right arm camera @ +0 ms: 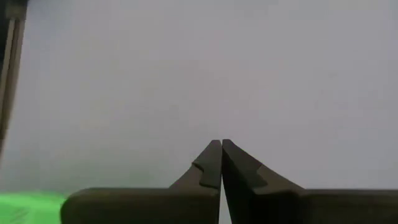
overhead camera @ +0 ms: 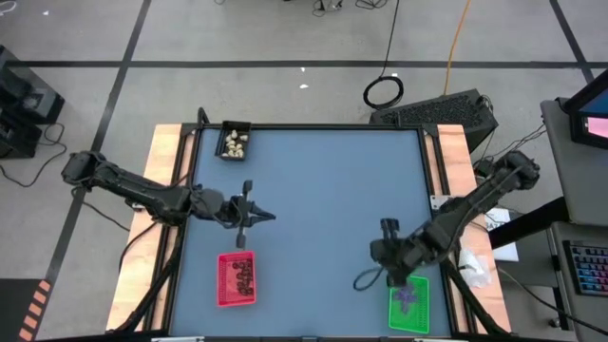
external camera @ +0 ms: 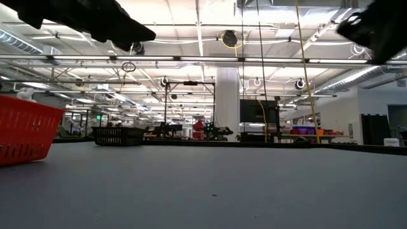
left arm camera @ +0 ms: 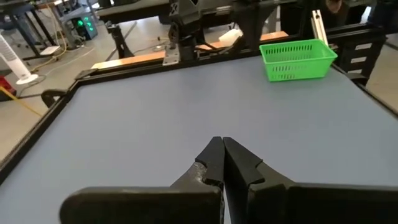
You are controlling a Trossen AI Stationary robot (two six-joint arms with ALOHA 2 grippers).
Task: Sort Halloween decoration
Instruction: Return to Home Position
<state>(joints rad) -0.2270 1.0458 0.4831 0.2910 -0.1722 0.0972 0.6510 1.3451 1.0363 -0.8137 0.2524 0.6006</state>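
Left gripper fingers pressed together, holding nothing, over the table near the red tray of black lumps, right gripper likewise closed, empty, beside the green tray of purple bits, cream-white lumps in the black tray at a corner

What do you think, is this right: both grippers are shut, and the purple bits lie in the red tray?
Not quite. The purple bits lie in the green tray, as the high view shows; the red tray holds black lumps. The left gripper and the right gripper are indeed shut.
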